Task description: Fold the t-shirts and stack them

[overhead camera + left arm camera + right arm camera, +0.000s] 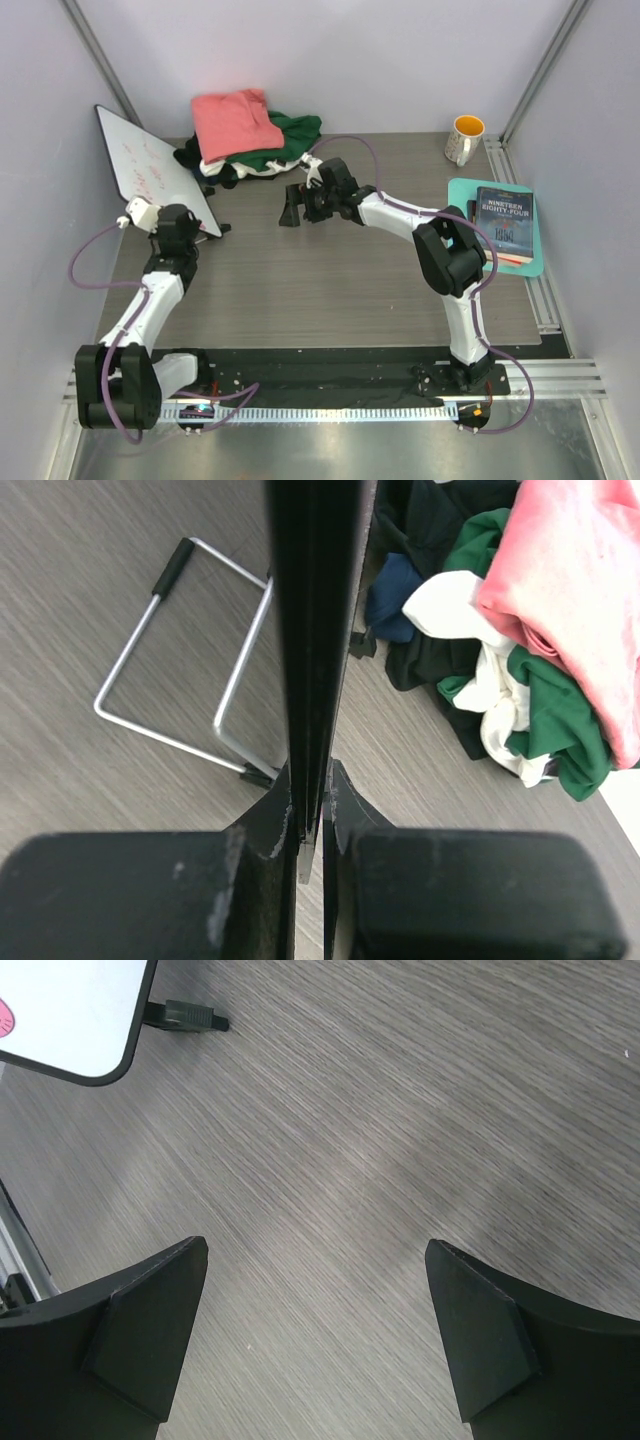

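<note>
Grey counter [330, 300] bears limp t-shirts [240, 125] at its far edge, likely pinchable anywhere; left tool [315, 800] clamps whiteboard [150, 165], right tool [315, 1255] gapes wide.

We're in a robotics lab test cell here: 2 robot arms, the left arm [160, 285] and the right arm [455, 260], bolted to a black base plate [330, 375] at the near edge of a wood-grain bench [330, 290]. Plain pale walls [380, 60] and bare aluminium posts [545, 60] box it in, and purple cables [90, 262] loop off the arms. Props on show: a whiteboard [150, 165], a mug [465, 140], a book [504, 225] on a teal tray [530, 265], a heap of shirts [250, 135].
</note>
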Action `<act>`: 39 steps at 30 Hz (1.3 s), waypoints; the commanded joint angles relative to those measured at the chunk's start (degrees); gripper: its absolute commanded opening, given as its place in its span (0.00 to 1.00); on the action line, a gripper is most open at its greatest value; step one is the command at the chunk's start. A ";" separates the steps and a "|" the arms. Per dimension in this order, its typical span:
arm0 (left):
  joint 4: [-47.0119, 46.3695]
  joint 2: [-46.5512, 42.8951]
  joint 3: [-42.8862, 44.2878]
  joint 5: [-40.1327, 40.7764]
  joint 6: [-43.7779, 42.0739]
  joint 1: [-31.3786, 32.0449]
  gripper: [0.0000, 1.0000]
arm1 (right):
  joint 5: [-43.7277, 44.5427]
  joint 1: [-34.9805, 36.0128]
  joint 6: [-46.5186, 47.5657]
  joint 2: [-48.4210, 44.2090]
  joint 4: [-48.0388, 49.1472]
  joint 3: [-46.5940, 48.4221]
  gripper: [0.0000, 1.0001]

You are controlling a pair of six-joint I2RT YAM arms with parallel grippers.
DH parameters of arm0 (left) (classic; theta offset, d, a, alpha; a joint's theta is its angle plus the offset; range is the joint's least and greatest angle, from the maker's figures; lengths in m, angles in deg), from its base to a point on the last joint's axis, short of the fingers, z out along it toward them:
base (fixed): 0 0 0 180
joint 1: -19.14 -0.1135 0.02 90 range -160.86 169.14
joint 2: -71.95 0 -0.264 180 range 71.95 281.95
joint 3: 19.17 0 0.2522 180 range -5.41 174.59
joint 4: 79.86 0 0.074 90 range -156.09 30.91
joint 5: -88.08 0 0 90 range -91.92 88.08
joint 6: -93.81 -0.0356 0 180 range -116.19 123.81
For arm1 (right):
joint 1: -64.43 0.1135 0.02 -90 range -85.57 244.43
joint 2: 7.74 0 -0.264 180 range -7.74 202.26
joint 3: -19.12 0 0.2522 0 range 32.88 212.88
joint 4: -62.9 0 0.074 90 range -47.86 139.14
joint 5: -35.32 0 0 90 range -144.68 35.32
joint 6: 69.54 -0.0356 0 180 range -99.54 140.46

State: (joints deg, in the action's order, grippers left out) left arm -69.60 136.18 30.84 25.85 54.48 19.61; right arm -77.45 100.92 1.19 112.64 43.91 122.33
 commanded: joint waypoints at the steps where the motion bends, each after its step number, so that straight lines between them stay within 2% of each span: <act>1: 13.88 -0.77 -0.04 6.33 -3.92 -1.00 0.00 | -2.10 -0.28 -1.56 2.13 0.68 5.71 0.96; 4: 14.49 -0.94 -0.30 5.54 -4.62 0.76 0.00 | -3.07 -0.28 -1.74 4.69 -1.09 8.89 0.96; 14: 15.63 2.04 0.31 5.72 -5.68 4.18 0.00 | -3.25 -0.45 -1.74 4.43 -0.39 9.95 0.96; 23: 21.52 1.08 2.25 8.17 -4.27 9.11 0.00 | -4.04 -1.16 -1.83 5.75 -3.99 17.16 0.96; 30: 24.87 -2.70 2.95 13.10 -4.27 9.11 0.00 | -3.78 -2.83 -1.48 1.80 -4.35 13.13 0.96; 34: 26.70 -2.54 5.40 13.71 -4.09 9.11 0.00 | -3.78 -3.62 -1.39 -0.31 -4.43 9.87 0.96; 39: 27.68 -2.26 3.22 11.79 -1.64 9.11 0.00 | -3.69 -4.50 -1.30 -2.25 -4.43 7.76 0.96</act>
State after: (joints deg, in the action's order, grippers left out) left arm -55.53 132.70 35.94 36.12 54.44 28.93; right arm -80.53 96.85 -0.62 115.94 39.03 130.68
